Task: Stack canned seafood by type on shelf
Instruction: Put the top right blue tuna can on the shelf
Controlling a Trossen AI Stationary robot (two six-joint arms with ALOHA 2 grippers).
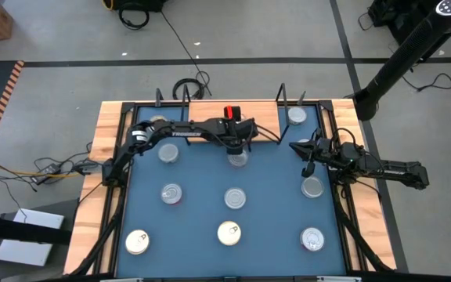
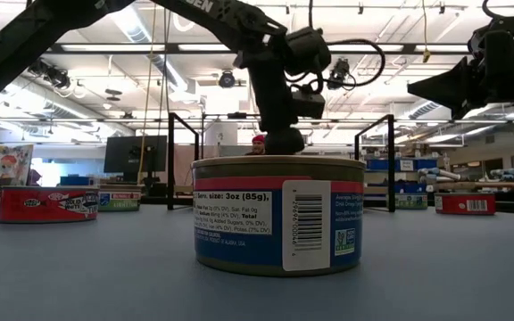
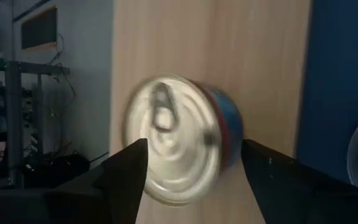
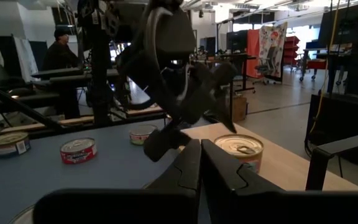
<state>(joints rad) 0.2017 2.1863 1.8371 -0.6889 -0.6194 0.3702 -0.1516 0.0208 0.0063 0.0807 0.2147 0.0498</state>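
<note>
One can on shelf at far edge, none stacked; about seven wait on blue desk. Left end effector fingers apart around blue-sided can on shelf. Right end effector fingers together, far right.

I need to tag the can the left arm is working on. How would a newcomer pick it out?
Start at the light-wood shelf along the table's far edge. Near its middle, the left gripper, fingers open, straddles a silver-topped can with blue and red sides. It is the only can between gripper fingers.
</note>
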